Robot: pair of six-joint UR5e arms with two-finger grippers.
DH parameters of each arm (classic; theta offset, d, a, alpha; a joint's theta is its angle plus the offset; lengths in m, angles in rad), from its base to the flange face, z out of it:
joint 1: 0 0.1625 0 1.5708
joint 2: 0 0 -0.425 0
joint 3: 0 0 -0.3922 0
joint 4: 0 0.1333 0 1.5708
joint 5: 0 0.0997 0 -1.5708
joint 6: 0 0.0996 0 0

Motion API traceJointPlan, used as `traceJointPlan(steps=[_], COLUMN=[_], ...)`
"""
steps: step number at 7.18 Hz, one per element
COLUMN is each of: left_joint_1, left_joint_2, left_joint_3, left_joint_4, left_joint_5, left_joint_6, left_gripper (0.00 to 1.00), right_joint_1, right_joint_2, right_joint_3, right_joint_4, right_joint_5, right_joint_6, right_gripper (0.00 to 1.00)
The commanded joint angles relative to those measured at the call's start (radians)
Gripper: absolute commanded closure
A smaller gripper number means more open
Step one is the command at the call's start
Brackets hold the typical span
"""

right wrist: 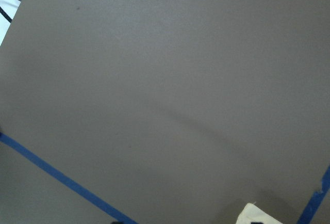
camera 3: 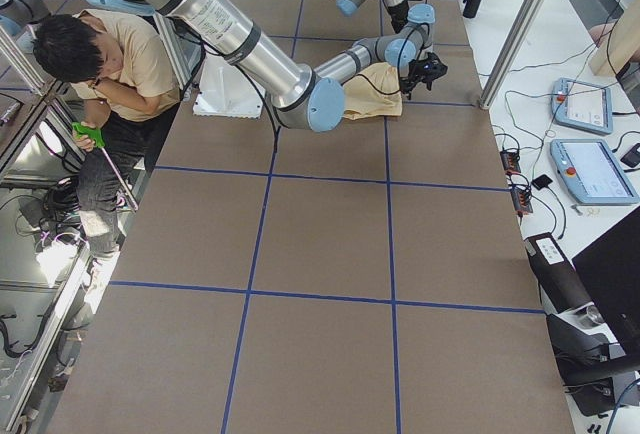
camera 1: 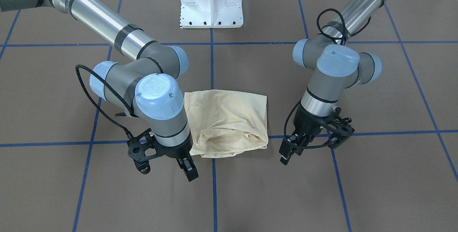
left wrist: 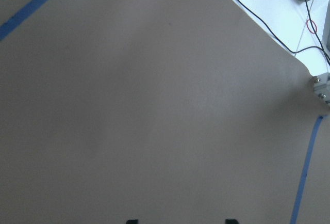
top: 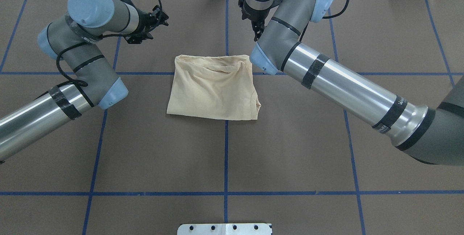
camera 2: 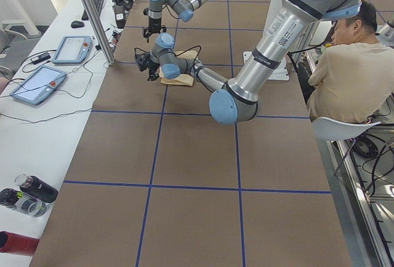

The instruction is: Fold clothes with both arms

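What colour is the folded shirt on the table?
The shirt is pale cream-yellow, no print visible; the overhead exterior view shows it best.

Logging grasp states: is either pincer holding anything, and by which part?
Nothing. The folded cream-yellow fabric T-shirt lies free; left pincer and right pincer hang beside it, empty.

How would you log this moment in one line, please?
shirt: folded, on table | left gripper: open, empty | right gripper: open, empty

A brown table (top: 290, 155) (gridded with blue tape (top: 226, 155)) adjoins a white bench (camera 2: 61, 98) carrying tablets (camera 2: 36, 84).
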Motion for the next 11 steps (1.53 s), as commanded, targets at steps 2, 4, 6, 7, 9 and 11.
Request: traceJointPlan(steps=[2,4,6,7,9,11], left_joint_1=[-0.086,-0.171,-0.288,-0.351,-0.518,-0.654], left_joint_2=[0.065,0.203,0.339,0.414,0.516,0.619], left_joint_3=[-0.080,-0.186,-0.263,-0.297,-0.298,-0.291], left_joint_4=[0.001,0.002,0.059,0.123,0.212,0.232], left_joint_5=[-0.185,-0.262,-0.299,-0.309,-0.412,-0.495], left_joint_6=[0.311,0.641,0.980,1.220,1.561,1.737], left_gripper=[0.27,0.00,0.00,0.00,0.00,0.00], right_joint_1=[0.075,0.176,0.324,0.409,0.518,0.608], right_joint_2=[-0.120,-0.280,-0.420,-0.508,-0.698,-0.848], right_joint_3=[0.117,0.237,0.323,0.412,0.628,0.804], right_joint_4=[-0.013,-0.082,-0.139,-0.202,-0.446,-0.633], right_joint_5=[0.055,0.124,0.274,0.304,0.309,0.307], right_joint_6=[-0.217,-0.589,-0.945,-1.117,-1.587,-1.823], right_gripper=[0.00,0.00,0.00,0.00,0.00,0.00])
